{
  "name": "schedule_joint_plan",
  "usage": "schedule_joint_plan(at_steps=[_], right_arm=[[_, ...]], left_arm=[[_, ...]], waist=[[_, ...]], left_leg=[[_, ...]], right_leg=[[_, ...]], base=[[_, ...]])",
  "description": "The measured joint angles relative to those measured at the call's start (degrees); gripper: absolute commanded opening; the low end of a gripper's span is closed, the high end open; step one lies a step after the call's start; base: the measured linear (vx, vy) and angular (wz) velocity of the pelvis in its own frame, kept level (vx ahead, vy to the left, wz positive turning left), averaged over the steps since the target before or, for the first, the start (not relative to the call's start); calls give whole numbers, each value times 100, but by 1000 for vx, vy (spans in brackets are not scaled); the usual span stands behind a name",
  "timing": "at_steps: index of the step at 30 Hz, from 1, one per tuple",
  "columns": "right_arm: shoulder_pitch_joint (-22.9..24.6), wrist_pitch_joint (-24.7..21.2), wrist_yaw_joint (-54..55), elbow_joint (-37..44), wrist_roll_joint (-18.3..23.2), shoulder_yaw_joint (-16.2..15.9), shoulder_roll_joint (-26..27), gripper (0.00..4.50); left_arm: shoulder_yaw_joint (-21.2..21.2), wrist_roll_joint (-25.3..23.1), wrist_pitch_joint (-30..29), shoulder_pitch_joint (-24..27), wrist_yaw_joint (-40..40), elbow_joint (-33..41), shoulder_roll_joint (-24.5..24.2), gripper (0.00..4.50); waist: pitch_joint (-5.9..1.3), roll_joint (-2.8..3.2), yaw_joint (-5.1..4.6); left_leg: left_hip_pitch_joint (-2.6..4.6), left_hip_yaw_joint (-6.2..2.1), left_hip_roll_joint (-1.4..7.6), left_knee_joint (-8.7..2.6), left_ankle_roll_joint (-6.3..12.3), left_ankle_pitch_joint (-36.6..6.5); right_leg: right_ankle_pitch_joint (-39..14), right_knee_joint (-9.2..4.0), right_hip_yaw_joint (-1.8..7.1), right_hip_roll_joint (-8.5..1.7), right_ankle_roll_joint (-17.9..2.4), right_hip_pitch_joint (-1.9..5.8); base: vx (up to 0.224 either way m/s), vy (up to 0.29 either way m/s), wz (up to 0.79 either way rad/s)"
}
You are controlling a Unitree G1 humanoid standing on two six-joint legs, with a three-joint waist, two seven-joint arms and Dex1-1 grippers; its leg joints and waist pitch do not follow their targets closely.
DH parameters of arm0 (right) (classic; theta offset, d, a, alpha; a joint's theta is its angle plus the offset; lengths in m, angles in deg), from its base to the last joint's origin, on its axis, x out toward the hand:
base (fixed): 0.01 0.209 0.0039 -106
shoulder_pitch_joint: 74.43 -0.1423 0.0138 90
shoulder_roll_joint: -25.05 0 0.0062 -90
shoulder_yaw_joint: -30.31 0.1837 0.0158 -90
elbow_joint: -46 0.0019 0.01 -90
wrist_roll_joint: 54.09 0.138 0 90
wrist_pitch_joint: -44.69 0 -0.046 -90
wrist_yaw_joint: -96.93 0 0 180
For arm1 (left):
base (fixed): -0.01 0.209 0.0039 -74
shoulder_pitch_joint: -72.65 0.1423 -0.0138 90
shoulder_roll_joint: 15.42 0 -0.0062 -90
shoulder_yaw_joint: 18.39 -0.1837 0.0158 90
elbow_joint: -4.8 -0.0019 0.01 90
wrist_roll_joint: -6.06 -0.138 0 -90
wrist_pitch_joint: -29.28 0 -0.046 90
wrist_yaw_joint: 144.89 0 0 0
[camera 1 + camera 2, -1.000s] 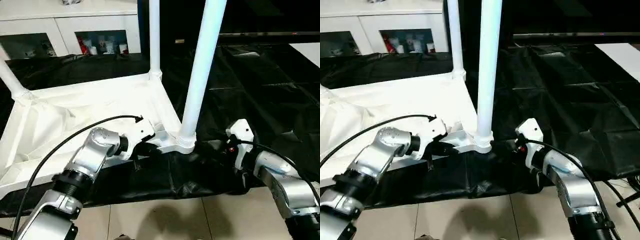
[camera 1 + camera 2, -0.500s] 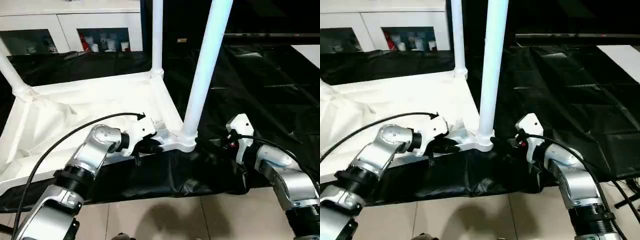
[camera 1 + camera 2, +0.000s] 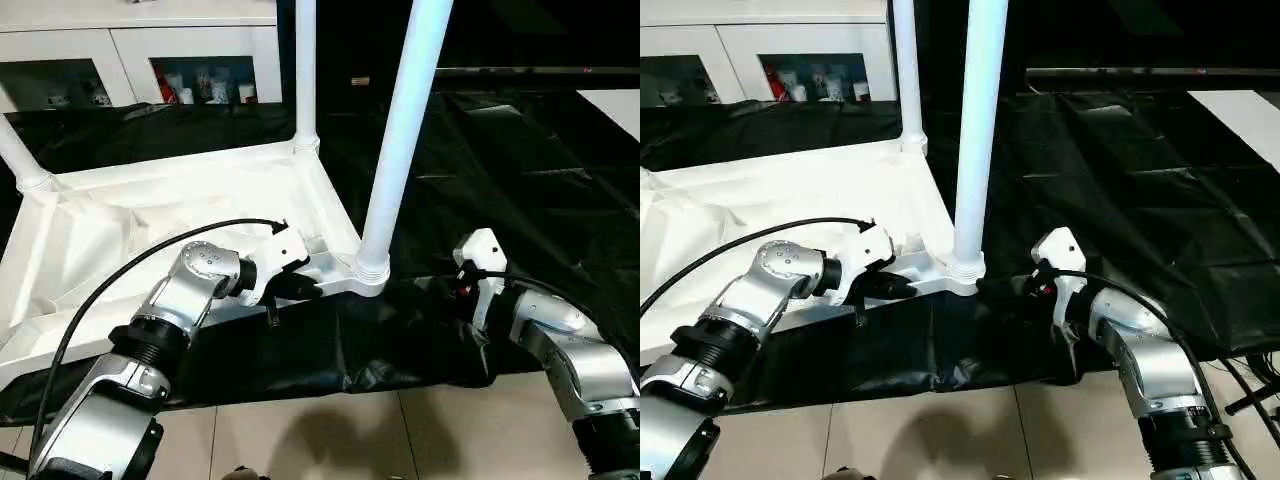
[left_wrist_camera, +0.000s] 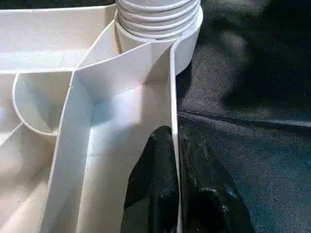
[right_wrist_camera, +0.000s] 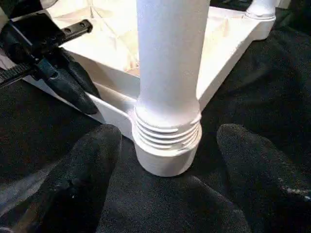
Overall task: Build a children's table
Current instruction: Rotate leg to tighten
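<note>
**On the near corner: leg seated, tabletop still upside down**

On the black-covered work table the tabletop (image 3: pixel 150 220) lies ribbed side up, near edge toward the robot.

Progress, judged from what shows:
- Near-right leg (image 3: pixel 405 130) stands upright in its corner socket (image 5: pixel 167 150); thread rings still show just above the socket rim, so may not be fully home.
- Far-right leg (image 3: pixel 305 70) upright in its socket.
- Far-left leg (image 3: pixel 20 160) seated too, leaning out of view.
- Fourth corner can't be seen, so can't tell if that leg is in.
- Left to do, likely: confirm the fourth leg, snug the near one, flip the table onto its feet.

End effectors:
- Left end effector (image 4: pixel 176 194) pinched shut on the tabletop's thin side rim, one finger inside the wall, one outside, just beside the near-right socket. Looks like it's steadying the top.
- Right end effector (image 5: pixel 167 194) spread wide, fingers either side of the near-right leg's base, not touching it, holding nothing.

Surroundings: black sheeting, creased, over the work table, pale tiled floor (image 3: pixel 330 440) in front. White cabinet (image 3: pixel 140 50) with glass doors behind, small items inside.
</note>
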Motion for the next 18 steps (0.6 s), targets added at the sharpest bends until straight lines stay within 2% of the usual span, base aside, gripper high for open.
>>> schedule_joint_plan(at_steps=[2, 4, 7, 12, 17, 18], right_arm=[[-86, 46, -132, -154, -14, -55, -2, 391], [-139, 82, -220, -225, -54, -189, 0, 424], [-361, 383, -121, -554, -372, -363, 47, 443], [-604, 549, -52, -870, -590, -473, 153, 443], [-803, 555, -210, -1105, -482, -475, 269, 443], [-831, 561, -254, -1152, -475, -475, 270, 427]], left_arm=[[1, 1, 44, 19, -28, 12, -1, 0], [-2, 1, 73, 39, -105, 45, -2, 0], [-19, 1, 129, 144, -213, 200, -22, 0], [-79, 0, 150, 180, -322, 288, -40, 0], [-79, -3, 126, 213, -347, 363, -53, 0], [-79, -3, 119, 223, -358, 385, -59, 0]], waist=[[0, -4, 2], [0, -4, 18], [0, -6, 21], [-2, -25, 52], [-3, -40, 55], [-3, -40, 55]], left_leg=[[0, 0, 0, 0, 0, 0], [-1, 0, 0, -1, 1, 0], [-3, 1, 0, -1, 2, 0], [-5, 5, 0, 0, 6, 3], [-6, 6, 0, 0, 8, 4], [-6, 7, 0, 0, 8, 4]], right_leg=[[0, 1, 0, 0, 0, 0], [-1, 1, -1, 0, -1, -1], [-1, 0, -1, 0, -1, -4], [-1, 2, -2, -4, -2, -4], [-1, 3, -3, -5, -2, -4], [-1, 3, -3, -5, -2, -4]], base=[[0, 0, 0], [0, 0, 0], [0, 0, 0], [0, 0, 0], [0, 0, 0], [0, 0, 0]])
